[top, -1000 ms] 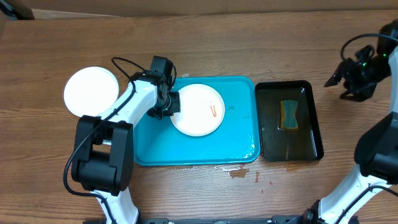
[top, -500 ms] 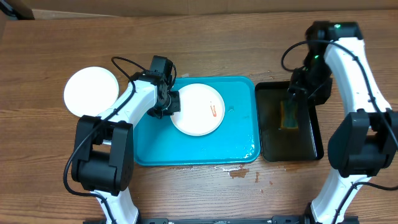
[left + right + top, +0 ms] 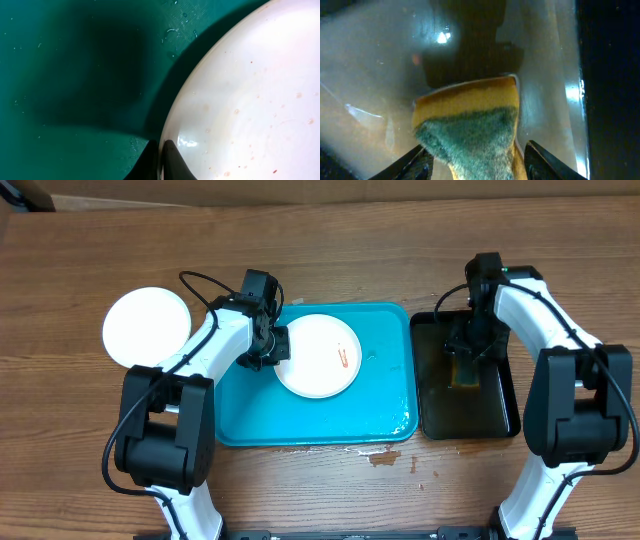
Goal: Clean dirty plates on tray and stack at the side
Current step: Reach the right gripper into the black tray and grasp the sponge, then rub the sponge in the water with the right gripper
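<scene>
Brown wood-grain desk (image 3: 320, 250) carries one turquoise tray (image 3: 300, 425) at its middle, long axis running left to right along the desk's far edge. Just right of it sits one narrow black tray (image 3: 505, 395), long axis running far to near. Two plates show: a clean white plate (image 3: 147, 326) sits on the bare desk off the turquoise tray's left end, and a smeared plate (image 3: 320, 370) with one orange-red streak lies flat in the tray's far half. The left gripper (image 3: 161, 155) is pinched tight on the smeared plate's left rim. The right gripper (image 3: 477, 157) stands parted, its fingers either side of one yellow-and-green sponge (image 3: 470, 120) lying in the wet black tray.
</scene>
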`<state>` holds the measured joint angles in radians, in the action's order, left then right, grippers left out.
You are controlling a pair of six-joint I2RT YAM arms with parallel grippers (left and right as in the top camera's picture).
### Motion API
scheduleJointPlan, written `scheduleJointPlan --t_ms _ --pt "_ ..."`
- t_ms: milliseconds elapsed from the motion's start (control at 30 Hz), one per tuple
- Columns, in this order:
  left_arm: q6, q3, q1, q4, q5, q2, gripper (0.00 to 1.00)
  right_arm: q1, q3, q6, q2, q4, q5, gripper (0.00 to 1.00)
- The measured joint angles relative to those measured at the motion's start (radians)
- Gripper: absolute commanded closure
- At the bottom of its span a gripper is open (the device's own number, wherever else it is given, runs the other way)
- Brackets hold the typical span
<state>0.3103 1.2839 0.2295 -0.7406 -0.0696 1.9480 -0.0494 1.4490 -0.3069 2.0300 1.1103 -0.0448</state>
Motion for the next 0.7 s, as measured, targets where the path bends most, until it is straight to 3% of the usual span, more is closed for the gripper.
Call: scheduleJointPlan --t_ms 167,200,233,267,300,333,367,400,433,567,600,633,667,700 --pt "0.0 0.0 0.0 0.0 0.0 0.0 0.95 0.0 -0.05 0.0 -0.001 -0.069 -0.008 0.44" --pt "0.0 0.0 0.0 0.0 0.0 0.0 0.95 0.0 -0.06 0.0 -0.001 -0.078 -0.008 0.59" --pt "0.0 0.0 0.0 0.0 0.0 0.0 0.95 0.0 -0.068 -0.002 -0.001 -0.086 -0.008 0.83" --pt "0.0 0.0 0.0 0.0 0.0 0.0 0.95 0.0 -0.077 -0.003 -0.001 -0.096 -0.006 0.96" --pt "0.0 0.0 0.0 0.0 0.0 0.0 0.95 0.0 -0.082 -0.002 -0.004 -0.102 -0.005 0.96" --pt "0.0 0.0 0.0 0.0 0.0 0.0 0.94 -0.001 -0.089 -0.003 -0.008 -0.108 -0.006 0.82" --pt "0.0 0.0 0.0 0.0 0.0 0.0 0.95 -0.001 -0.095 -0.005 -0.012 -0.109 -0.007 0.4" --pt "0.0 0.0 0.0 0.0 0.0 0.0 0.95 -0.001 -0.098 -0.005 -0.014 -0.11 -0.008 0.13" --pt "0.0 0.0 0.0 0.0 0.0 0.0 0.95 -0.001 -0.101 -0.006 -0.015 -0.108 -0.011 0.08" --pt "0.0 0.0 0.0 0.0 0.0 0.0 0.95 0.001 -0.101 -0.006 -0.018 -0.104 -0.012 0.1" --pt "0.0 0.0 0.0 -0.001 0.0 0.0 0.94 0.001 -0.101 -0.004 -0.019 -0.101 -0.011 0.18" --pt "0.0 0.0 0.0 -0.001 0.0 0.0 0.94 0.001 -0.101 -0.004 -0.019 -0.095 -0.01 0.36" --pt "0.0 0.0 0.0 -0.003 0.0 0.0 0.94 0.001 -0.101 -0.007 -0.019 -0.084 -0.01 0.77" --pt "0.0 0.0 0.0 -0.004 0.0 0.0 0.94 0.001 -0.102 -0.004 -0.019 -0.064 -0.01 0.86"
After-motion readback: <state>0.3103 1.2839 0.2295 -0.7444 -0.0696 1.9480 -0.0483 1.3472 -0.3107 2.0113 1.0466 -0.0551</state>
